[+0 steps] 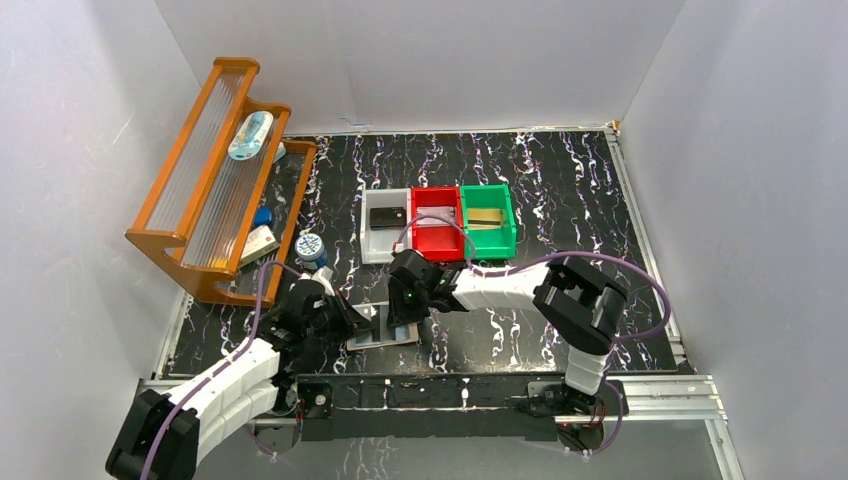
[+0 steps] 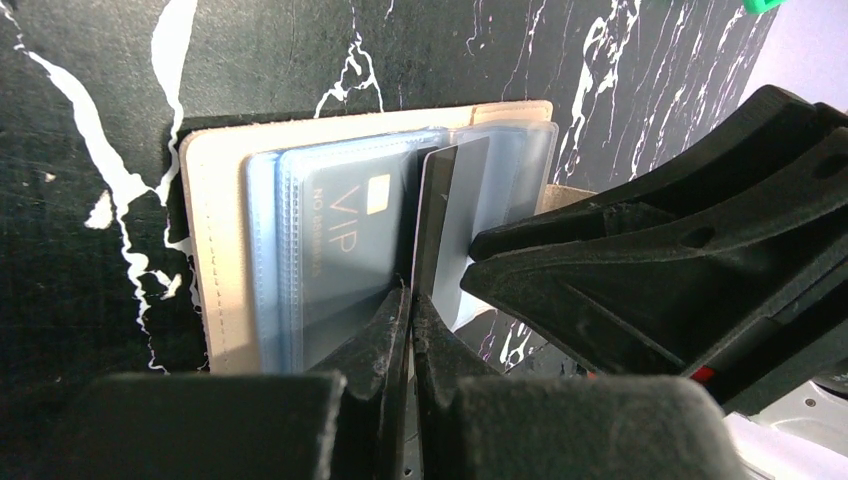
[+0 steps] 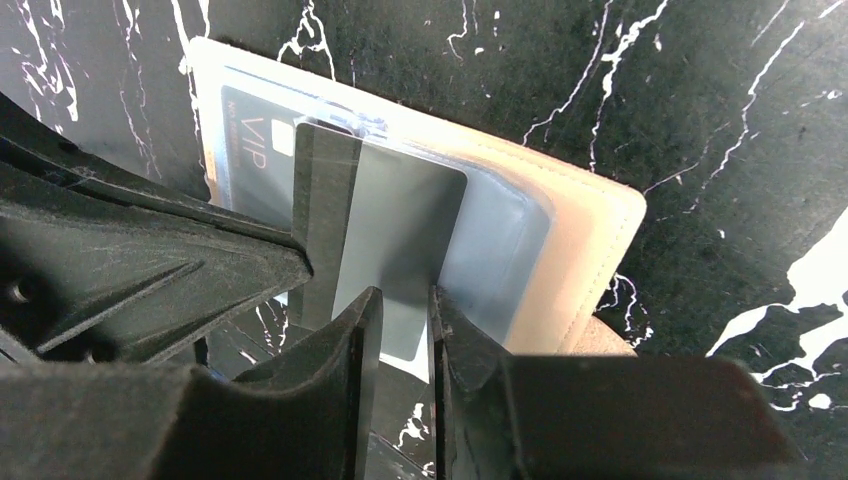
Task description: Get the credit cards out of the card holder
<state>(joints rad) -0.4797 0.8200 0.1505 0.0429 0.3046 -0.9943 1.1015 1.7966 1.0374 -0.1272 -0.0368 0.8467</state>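
Observation:
The tan card holder (image 1: pixel 386 328) lies open on the black marbled table near the front edge, its pale blue pockets (image 2: pixel 265 250) facing up. One pocket holds a dark VIP card (image 2: pixel 340 235). A grey card with a black stripe (image 3: pixel 390 230) sticks partly out of a middle pocket. My left gripper (image 2: pixel 411 300) is shut, its tips at that card's black-striped edge, over the middle of the holder. My right gripper (image 3: pixel 405 300) hovers over the grey card's free end. Its jaws are a narrow gap apart, and the card's face shows between them, not pinched.
A grey bin (image 1: pixel 368 240) with a dark item, a red bin (image 1: pixel 437 245) and a green bin (image 1: pixel 508 225) with yellowish cards stand behind the holder. A wooden rack (image 1: pixel 215 180) with small items leans at the left. White walls enclose the table.

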